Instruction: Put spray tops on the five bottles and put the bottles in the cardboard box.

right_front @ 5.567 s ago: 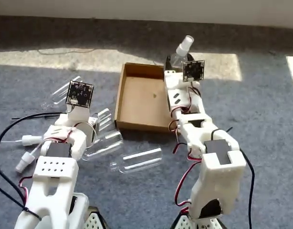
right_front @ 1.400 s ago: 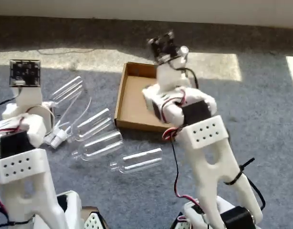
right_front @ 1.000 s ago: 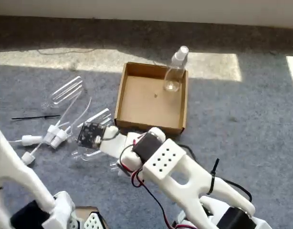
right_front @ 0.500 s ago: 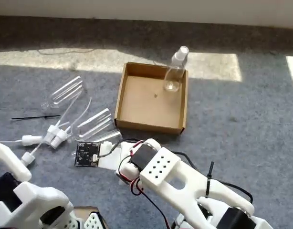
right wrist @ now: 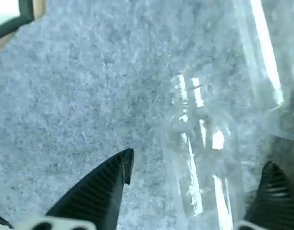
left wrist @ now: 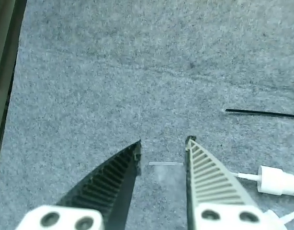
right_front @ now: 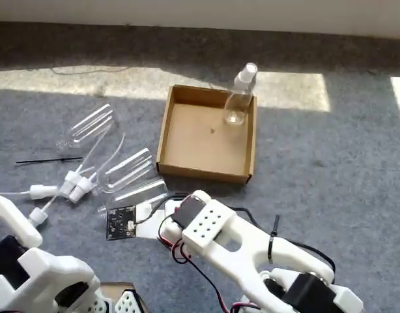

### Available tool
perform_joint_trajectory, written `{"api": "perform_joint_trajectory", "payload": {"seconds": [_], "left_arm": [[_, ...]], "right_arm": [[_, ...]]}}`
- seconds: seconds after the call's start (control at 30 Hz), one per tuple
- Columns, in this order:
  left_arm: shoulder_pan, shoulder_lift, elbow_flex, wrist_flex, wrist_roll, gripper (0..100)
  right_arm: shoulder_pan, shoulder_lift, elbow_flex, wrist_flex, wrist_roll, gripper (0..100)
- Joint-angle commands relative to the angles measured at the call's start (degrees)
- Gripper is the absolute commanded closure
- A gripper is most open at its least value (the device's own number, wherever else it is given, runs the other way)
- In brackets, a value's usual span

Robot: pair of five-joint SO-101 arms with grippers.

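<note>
The cardboard box [right_front: 187, 171] lies open on the carpet, and one clear bottle with a spray top [right_front: 239, 96] stands in its far right corner. Three clear bottles without tops [right_front: 86, 125] [right_front: 126, 167] [right_front: 136, 195] lie left of the box. Loose white spray tops [right_front: 75, 187] [right_front: 38, 192] [right_front: 36, 218] lie further left. My right arm [right_front: 216, 231] stretches low along the front. Its right gripper [right wrist: 198, 160] is open around a lying clear bottle [right wrist: 200, 143], one finger on each side. My left gripper [left wrist: 163, 143] is open over bare carpet beside a spray top [left wrist: 278, 181].
A thin black tie [right_front: 49, 160] [left wrist: 262, 112] lies on the carpet left of the bottles. A short clear tube piece [left wrist: 166, 164] lies between the left fingertips. A second bottle [right wrist: 264, 67] lies close beside the one in the right gripper. Sunlit carpet stretches behind the box.
The right arm let go of the topped bottle in the box, then swung down to the front left over a lying bottle. The left arm drew back to the front left corner.
</note>
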Motion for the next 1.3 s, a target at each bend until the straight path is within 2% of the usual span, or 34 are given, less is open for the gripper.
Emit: {"api": "perform_joint_trajectory", "payload": {"seconds": [0.0, 0.23, 0.43, 0.57, 0.7, 0.93, 1.13, 1.27], "left_arm": [[-0.04, -0.48, -2.86, -0.79, -0.26, 85], [0.13, -0.4, -2.86, -0.7, -0.26, 85], [0.31, -0.4, -2.86, -0.18, -0.88, 85], [2.51, -0.84, -0.22, 6.77, -8.35, 85], [5.41, -0.92, 5.58, 13.27, -12.4, 85], [6.81, -1.1, 15.78, 15.03, -14.07, 85], [6.46, -1.36, 20.18, 15.21, -14.51, 85], [6.46, -5.49, 25.71, 14.68, -18.64, 85]], "right_arm": [[1.54, 2.68, -1.45, -2.15, 0.44, 64.2], [1.71, 6.64, -2.15, -4.7, -0.09, 65.8], [1.8, 8.22, -2.42, -4.88, -4.22, 82.0], [1.8, 9.27, -2.51, -4.62, -9.93, 89.9], [4.26, 9.19, -2.51, -4.53, -15.3, 96.6], [11.91, 9.45, -2.33, -4.88, -20.57, 98.4], [12.44, 9.45, -2.51, -4.97, -23.82, 98.5], [12.44, 9.45, -2.33, -4.97, -23.82, 98.5]]}}
